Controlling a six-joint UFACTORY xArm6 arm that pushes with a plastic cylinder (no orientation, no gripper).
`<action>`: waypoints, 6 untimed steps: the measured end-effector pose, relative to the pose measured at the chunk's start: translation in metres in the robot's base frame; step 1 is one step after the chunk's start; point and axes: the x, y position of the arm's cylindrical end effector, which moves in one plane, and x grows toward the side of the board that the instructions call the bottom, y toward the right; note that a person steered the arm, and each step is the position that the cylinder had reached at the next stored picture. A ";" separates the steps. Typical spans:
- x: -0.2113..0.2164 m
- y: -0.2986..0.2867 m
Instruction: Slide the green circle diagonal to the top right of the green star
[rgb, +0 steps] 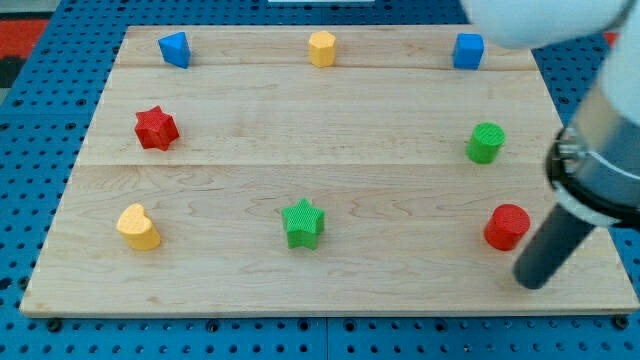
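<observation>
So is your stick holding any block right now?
My tip: holding nothing; it has no jaws, just a rod. It sits just right of and below the red circle, far from the green circle.

Along the top edge of the wooden board (330, 120) sit three blocks, well apart: a blue one (174, 49) toward the view's left, a yellow one (321, 48) in the middle, and a blue cube (468, 51) toward the right. A red star (156, 128) lies at the left side, with a yellow heart (138, 227) below it. A red cylinder (507, 227) stands at the lower right.
</observation>
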 end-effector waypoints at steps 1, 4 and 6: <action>-0.043 0.027; -0.140 0.029; -0.158 -0.065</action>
